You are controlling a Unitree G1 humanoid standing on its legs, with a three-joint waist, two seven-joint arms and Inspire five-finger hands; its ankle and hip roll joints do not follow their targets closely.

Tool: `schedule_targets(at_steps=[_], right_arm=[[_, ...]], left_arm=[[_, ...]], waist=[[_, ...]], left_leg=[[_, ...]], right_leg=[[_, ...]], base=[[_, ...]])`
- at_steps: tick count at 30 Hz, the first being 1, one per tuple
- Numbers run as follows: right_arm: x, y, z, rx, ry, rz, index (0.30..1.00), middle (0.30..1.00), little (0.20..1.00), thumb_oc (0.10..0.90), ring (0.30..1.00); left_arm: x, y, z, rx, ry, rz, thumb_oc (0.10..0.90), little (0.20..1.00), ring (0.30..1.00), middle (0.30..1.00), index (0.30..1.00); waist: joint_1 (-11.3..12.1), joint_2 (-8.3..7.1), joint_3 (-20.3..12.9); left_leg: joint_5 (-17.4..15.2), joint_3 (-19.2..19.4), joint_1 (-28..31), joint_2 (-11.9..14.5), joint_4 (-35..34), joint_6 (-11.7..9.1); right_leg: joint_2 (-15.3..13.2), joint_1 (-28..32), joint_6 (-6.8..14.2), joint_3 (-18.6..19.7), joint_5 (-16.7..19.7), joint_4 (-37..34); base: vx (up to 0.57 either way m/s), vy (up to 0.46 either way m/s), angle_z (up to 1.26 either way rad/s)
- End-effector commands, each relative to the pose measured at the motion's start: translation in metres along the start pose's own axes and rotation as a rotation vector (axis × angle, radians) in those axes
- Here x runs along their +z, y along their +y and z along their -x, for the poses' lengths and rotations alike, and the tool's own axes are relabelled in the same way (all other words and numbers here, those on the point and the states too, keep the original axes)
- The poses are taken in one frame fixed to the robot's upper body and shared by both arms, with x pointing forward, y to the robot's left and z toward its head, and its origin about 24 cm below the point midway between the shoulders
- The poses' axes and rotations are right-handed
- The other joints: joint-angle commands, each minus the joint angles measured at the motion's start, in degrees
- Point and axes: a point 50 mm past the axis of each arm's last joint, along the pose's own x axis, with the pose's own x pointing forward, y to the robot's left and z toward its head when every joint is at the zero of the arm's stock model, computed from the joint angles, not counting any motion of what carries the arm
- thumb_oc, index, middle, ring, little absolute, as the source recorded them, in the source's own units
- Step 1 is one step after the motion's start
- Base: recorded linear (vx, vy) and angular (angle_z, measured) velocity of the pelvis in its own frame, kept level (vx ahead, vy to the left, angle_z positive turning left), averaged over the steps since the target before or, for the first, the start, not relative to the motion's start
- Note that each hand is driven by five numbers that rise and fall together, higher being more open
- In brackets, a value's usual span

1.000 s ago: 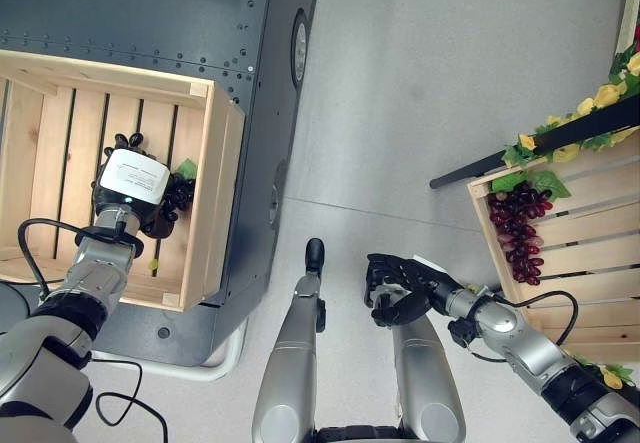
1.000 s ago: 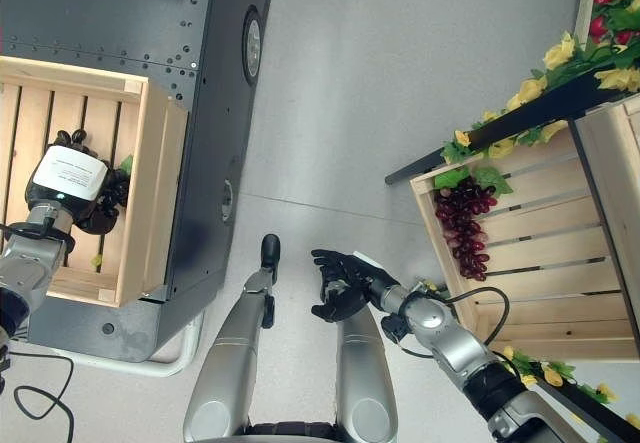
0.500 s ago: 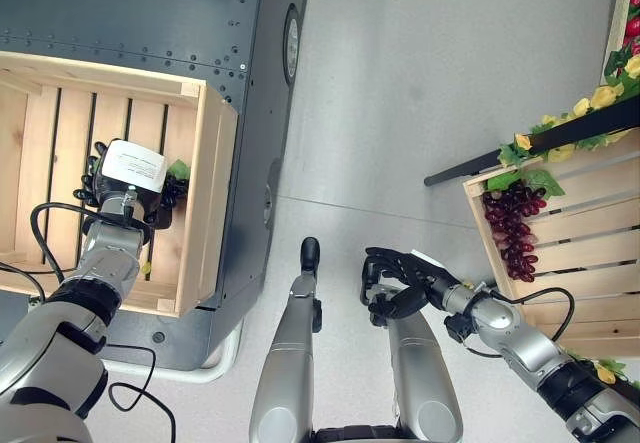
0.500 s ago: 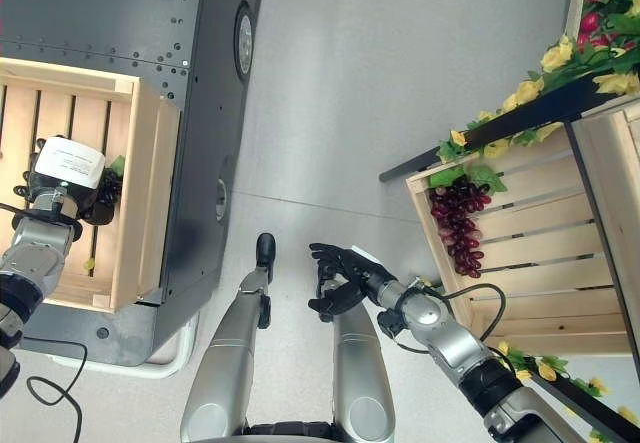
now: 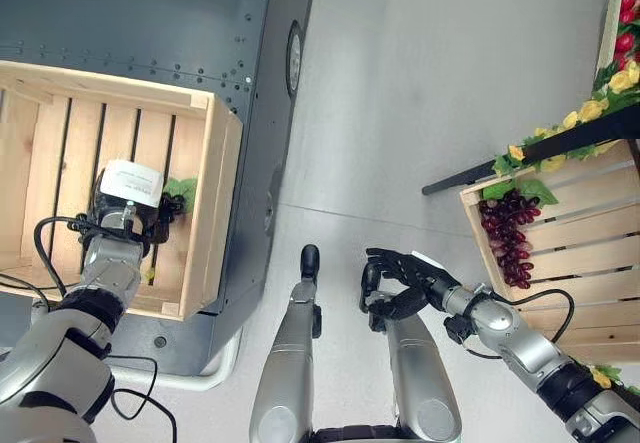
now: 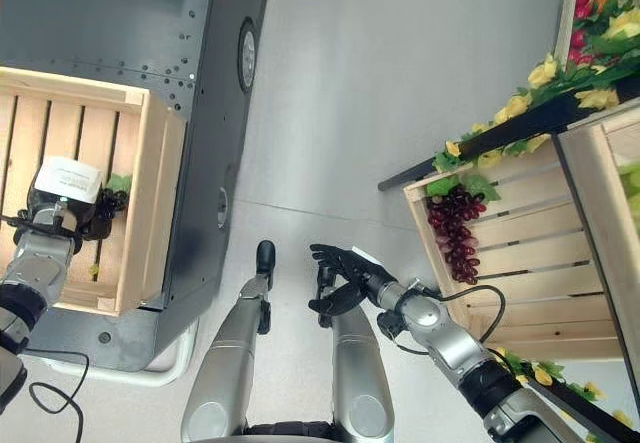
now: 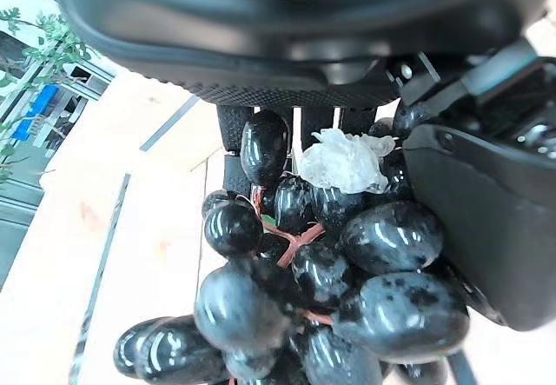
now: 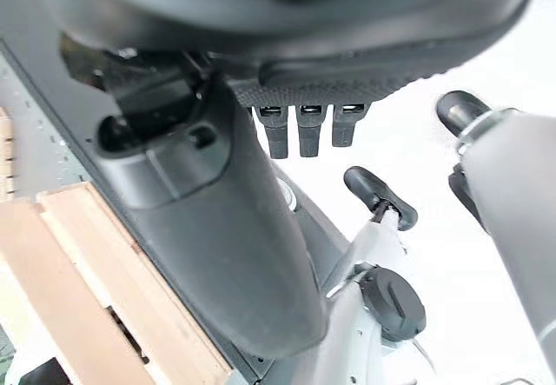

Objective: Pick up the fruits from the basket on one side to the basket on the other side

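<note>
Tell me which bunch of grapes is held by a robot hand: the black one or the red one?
The black grapes, held by the left robot hand inside the left crate. The red grapes lie untouched in the right crate.

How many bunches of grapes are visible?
2: a black bunch held by the left hand in the left crate; a red bunch in the right crate. Others may be hidden.
</note>
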Motion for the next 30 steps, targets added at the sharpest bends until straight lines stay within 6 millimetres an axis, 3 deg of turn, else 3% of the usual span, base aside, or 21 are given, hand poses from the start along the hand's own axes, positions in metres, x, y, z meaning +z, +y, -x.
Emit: schedule_targets(at_steps=[1, 6, 13, 16, 22, 27, 29, 30], right_arm=[[0.019, 0.014, 0.005, 0.038, -0.155, -0.023, 0.900, 0.900, 0.900, 0.800, 0.900], [0.016, 0.018, 0.007, 0.044, -0.149, -0.043, 0.900, 0.900, 0.900, 0.800, 0.900], [0.003, 0.028, 0.011, 0.049, -0.127, -0.083, 0.900, 0.900, 0.900, 0.800, 0.900], [0.002, 0.032, 0.011, 0.047, -0.131, -0.094, 0.900, 0.900, 0.900, 0.800, 0.900], [0.003, 0.037, 0.015, -0.023, -0.202, -0.147, 0.900, 0.900, 0.900, 0.800, 0.900], [0.014, 0.042, 0.014, -0.063, -0.292, -0.182, 0.900, 0.900, 0.900, 0.800, 0.900], [0.017, 0.042, 0.014, -0.070, -0.310, -0.186, 0.900, 0.900, 0.900, 0.800, 0.900], [0.025, 0.042, 0.012, -0.080, -0.358, -0.204, 0.900, 0.900, 0.900, 0.800, 0.900]], left_arm=[[-0.054, 0.001, 0.002, 0.049, 0.251, 0.051, 0.400, 0.300, 0.300, 0.300, 0.300], [-0.060, -0.010, 0.011, 0.084, 0.282, 0.138, 0.400, 0.300, 0.300, 0.300, 0.300], [-0.066, -0.028, 0.031, 0.182, 0.306, 0.257, 0.400, 0.300, 0.300, 0.300, 0.300], [-0.067, -0.025, 0.034, 0.250, 0.317, 0.324, 0.400, 0.300, 0.300, 0.300, 0.300], [-0.063, -0.016, 0.050, 0.539, 0.391, 0.675, 0.400, 0.300, 0.300, 0.300, 0.300], [-0.036, -0.003, 0.058, 0.689, 0.369, 1.085, 0.400, 0.300, 0.300, 0.300, 0.300], [-0.029, 0.000, 0.059, 0.708, 0.357, 1.150, 0.400, 0.300, 0.300, 0.300, 0.300], [-0.017, 0.007, 0.062, 0.734, 0.337, 1.278, 0.400, 0.300, 0.300, 0.300, 0.300]], waist=[[0.63, 1.45, -0.72], [1.37, 2.02, -1.05], [2.84, 2.65, -7.89], [3.21, 2.64, -9.17], [4.74, 2.05, -13.80], [5.63, 1.41, -17.00], [5.80, 1.32, -17.47], [6.17, 1.09, -18.56]], left_leg=[[-7.54, 4.25, 5.09, -3.64, 2.22, 0.93], [-7.03, 2.37, 13.20, -4.23, -2.18, 0.65], [-6.44, -0.93, 21.05, -4.90, -9.13, 0.18], [-6.14, -1.49, 22.89, -4.77, -10.89, 0.14], [-5.32, -2.83, 26.66, -4.20, -15.07, 0.06], [-4.80, -3.66, 29.08, -3.67, -17.84, -0.04], [-4.79, -3.95, 29.36, -3.62, -18.18, -0.13], [-5.03, -4.13, 30.01, -3.52, -18.29, -0.04]], right_leg=[[2.18, 6.40, 2.80, 0.91, 3.36, -8.45], [1.39, 15.03, 3.32, 0.27, 3.73, -13.10], [1.09, 24.11, 3.70, -0.67, 4.76, -21.12], [1.22, 25.94, 3.72, -0.78, 5.15, -22.69], [1.43, 29.67, 4.10, -1.40, 6.43, -26.43], [1.55, 31.89, 4.36, -1.65, 7.08, -28.49], [1.50, 32.27, 4.44, -1.73, 7.22, -28.90], [1.30, 32.83, 4.60, -1.55, 7.52, -29.48]], base=[[0.01, -0.038, 0.03], [0.03, -0.048, 0.04], [0.09, -0.049, 0.08], [0.06, -0.039, 0.10], [0.04, -0.081, 0.10], [0.02, -0.062, 0.09], [0.01, -0.044, 0.01], [0.03, -0.046, 0.05]])
